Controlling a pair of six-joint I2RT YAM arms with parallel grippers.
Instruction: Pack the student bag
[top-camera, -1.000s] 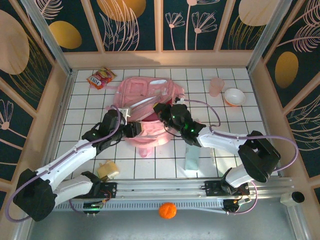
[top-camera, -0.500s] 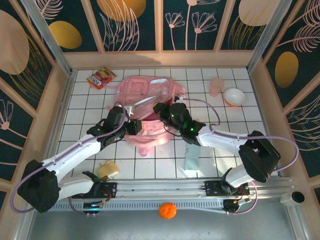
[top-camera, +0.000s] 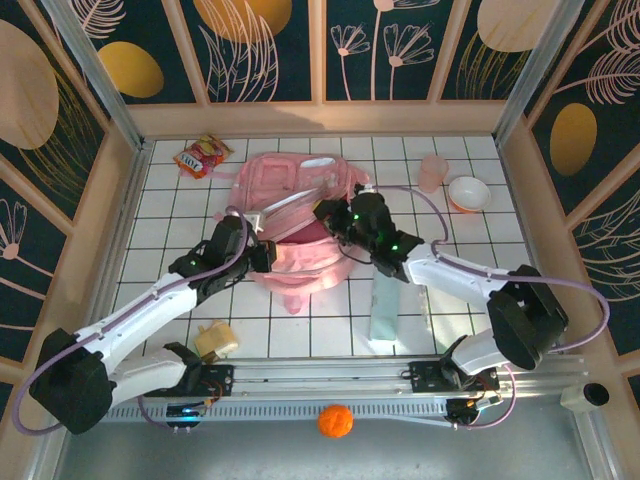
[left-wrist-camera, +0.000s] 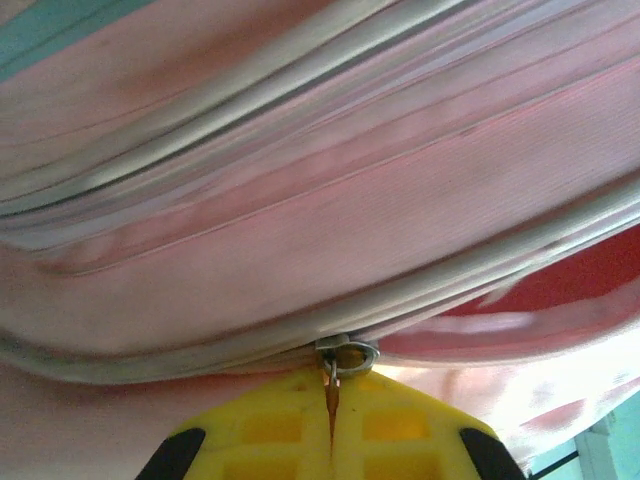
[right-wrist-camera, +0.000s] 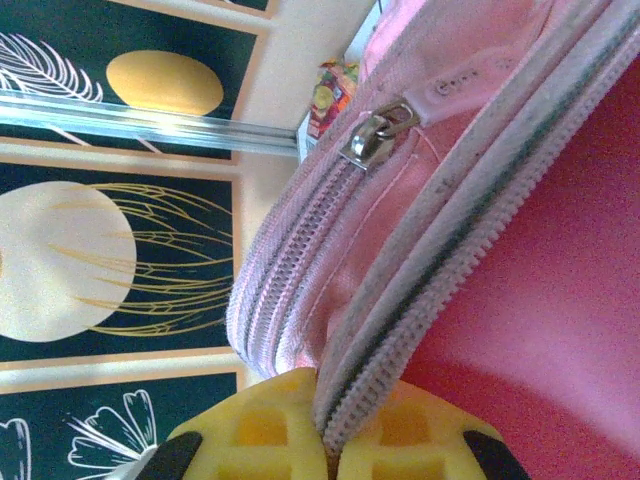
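The student bag (top-camera: 300, 200) is a pale-pink backpack lying in the middle of the tiled floor, its main zip partly open onto a red lining. My left gripper (top-camera: 262, 255) is at the bag's near left edge. In the left wrist view its yellow fingers (left-wrist-camera: 400, 425) are shut on the small metal pull of the zip slider (left-wrist-camera: 347, 352). My right gripper (top-camera: 335, 222) is at the opening's right side. In the right wrist view it (right-wrist-camera: 330, 425) is shut on the bag's zip edge (right-wrist-camera: 420, 300), with red lining beside it.
A snack packet (top-camera: 203, 155) lies at the back left. A pink cup (top-camera: 433, 172) and a bowl (top-camera: 468, 193) stand at the back right. A teal box (top-camera: 383, 310) lies near the front right and a yellow item (top-camera: 216, 340) near the front left. An orange ball (top-camera: 335, 420) rests beyond the rail.
My left gripper has shut on the zip pull at the bag's near edge. The right gripper has shifted up and right with the zip edge, uncovering more of the teal box.
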